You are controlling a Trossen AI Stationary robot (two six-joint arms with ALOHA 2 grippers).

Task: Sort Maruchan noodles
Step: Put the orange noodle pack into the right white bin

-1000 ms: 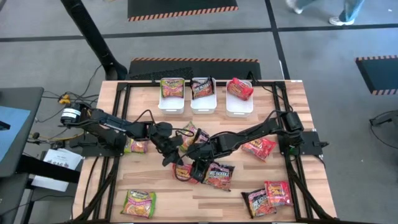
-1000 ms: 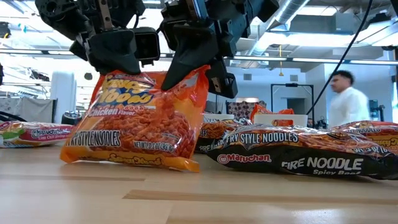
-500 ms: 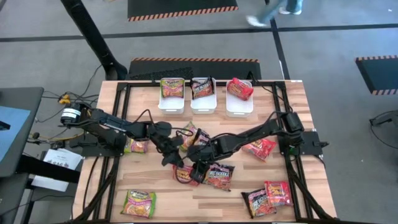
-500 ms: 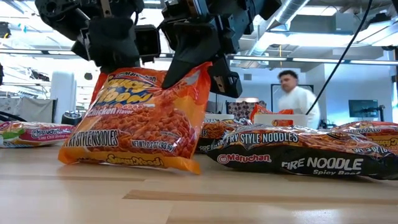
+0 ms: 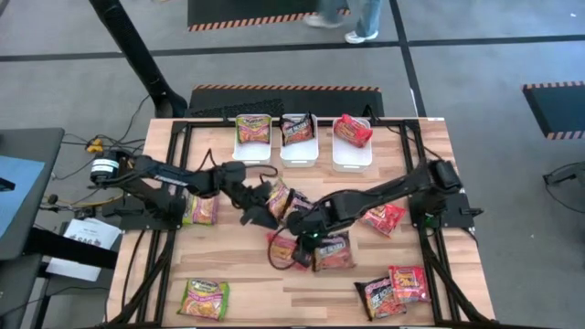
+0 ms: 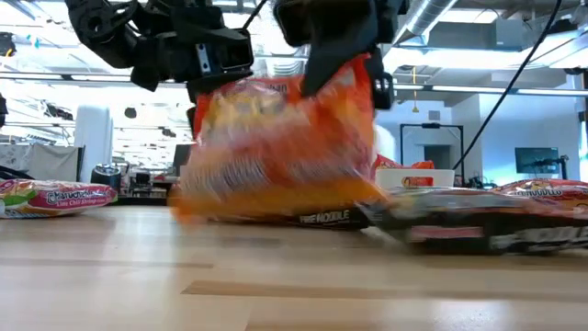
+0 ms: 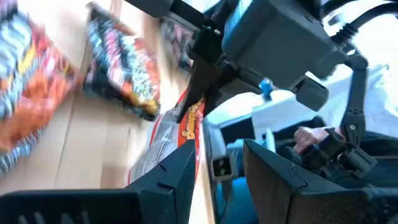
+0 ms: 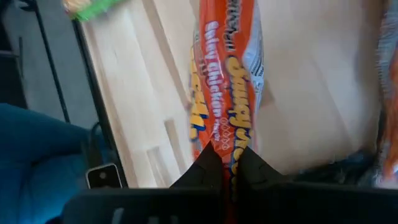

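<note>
Since a second ago, the left gripper (image 5: pixel 259 217) has been released from the crinkly orange plastic noodle packet (image 6: pixel 280 152) and drawn back, fingers parted. The packet has been lifted off the wooden table (image 5: pixel 247 283) near its middle by the right gripper (image 5: pixel 300 239), which is clenched on its top edge. It hangs upright, blurred, long axis roughly level, above a dark brown-black packet (image 5: pixel 333 252).

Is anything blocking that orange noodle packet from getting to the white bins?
Partly. The right claw holds the orange packet; the left claw and loose packets lie between it and the white bins.
</note>
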